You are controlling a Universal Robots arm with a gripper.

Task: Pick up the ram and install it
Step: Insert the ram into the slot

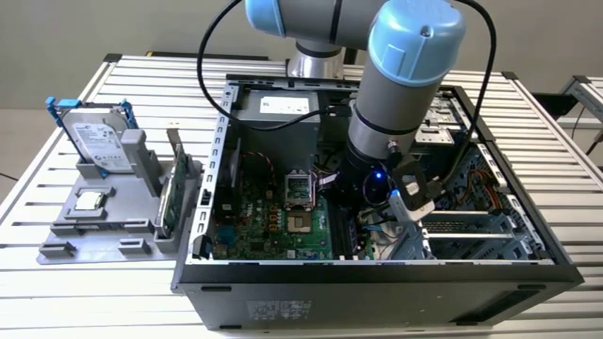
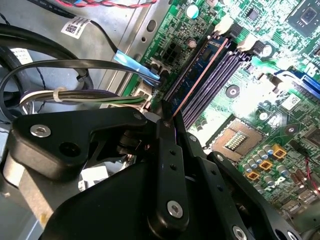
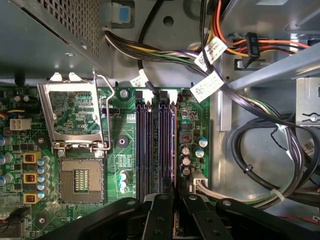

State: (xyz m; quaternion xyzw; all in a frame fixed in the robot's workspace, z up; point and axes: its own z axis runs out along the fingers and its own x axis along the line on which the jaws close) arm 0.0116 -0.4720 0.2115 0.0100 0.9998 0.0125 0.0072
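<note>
Inside case, pincer (image 2: pixel 167 122) apparently clamping ram (image 2: pixel 197 75) in slot, labels unreadable.

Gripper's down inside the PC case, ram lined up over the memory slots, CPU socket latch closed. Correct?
Not quite: the CPU socket is open, its latch frame swung up, as the first wrist view shows. The gripper is inside the case, with the ram at the memory slots.

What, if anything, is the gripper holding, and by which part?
The gripper holds the ram by about the middle of its upper edge, the stick standing edge-on in a memory slot.
</note>
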